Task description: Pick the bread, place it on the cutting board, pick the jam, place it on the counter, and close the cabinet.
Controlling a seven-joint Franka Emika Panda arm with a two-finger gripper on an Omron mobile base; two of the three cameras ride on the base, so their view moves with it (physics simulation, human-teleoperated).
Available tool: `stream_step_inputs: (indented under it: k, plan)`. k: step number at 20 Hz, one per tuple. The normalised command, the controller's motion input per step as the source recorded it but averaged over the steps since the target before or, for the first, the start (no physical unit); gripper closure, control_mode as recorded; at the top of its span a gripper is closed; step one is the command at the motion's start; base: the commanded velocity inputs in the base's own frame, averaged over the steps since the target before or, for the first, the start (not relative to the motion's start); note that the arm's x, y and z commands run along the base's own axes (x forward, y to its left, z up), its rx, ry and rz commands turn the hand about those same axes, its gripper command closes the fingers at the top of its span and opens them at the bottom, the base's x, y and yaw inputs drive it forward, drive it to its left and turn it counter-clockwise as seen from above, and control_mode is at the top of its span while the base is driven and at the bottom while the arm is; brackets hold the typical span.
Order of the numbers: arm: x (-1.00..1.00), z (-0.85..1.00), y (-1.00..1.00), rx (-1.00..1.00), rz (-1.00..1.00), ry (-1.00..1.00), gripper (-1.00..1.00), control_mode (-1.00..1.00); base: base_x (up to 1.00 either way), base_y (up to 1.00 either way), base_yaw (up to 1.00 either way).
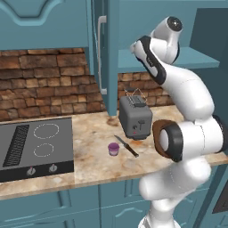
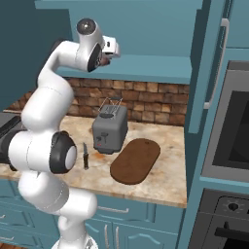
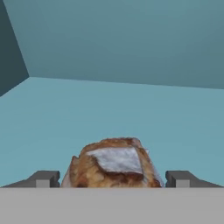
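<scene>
Bread [image 3: 113,164] sits between the hand's [image 3: 113,179] spread fingers [image 3: 43,178] on the cabinet [image 2: 146,68] shelf, not clenched yet; jam [image 1: 114,148] stands on the desk [image 1: 93,160].

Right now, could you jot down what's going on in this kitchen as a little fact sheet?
bread: on the cabinet shelf, between the hand's fingertips
hand: inside the open cabinet, fingers either side of the bread; grip not clear
jam: on the counter, beside a knife
cutting board: bare, right of the toaster
cabinet door: open
</scene>
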Motion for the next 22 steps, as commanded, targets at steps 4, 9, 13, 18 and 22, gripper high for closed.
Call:
stream_step_inputs:
  k: [4,9,13,18,22]
  plan:
    - [-0.48,0.0,-0.2,0.0,0.0,0.0,1.0,-1.0,0.0,0.0,0.0]
    - [-0.44,0.0,-0.21,0.0,0.0,0.0,1.0,-1.0,0.0,0.0,0.0]
    - [-0.43,0.0,-0.19,0.0,0.0,0.0,1.0,-1.0,0.0,0.0,0.0]
    - [-0.47,0.0,-0.19,0.0,0.0,0.02,1.0,-1.0,0.0,0.0,0.0]
    - [-0.5,0.0,-0.2,0.0,0.0,0.03,1.0,-1.0,0.0,0.0,0.0]
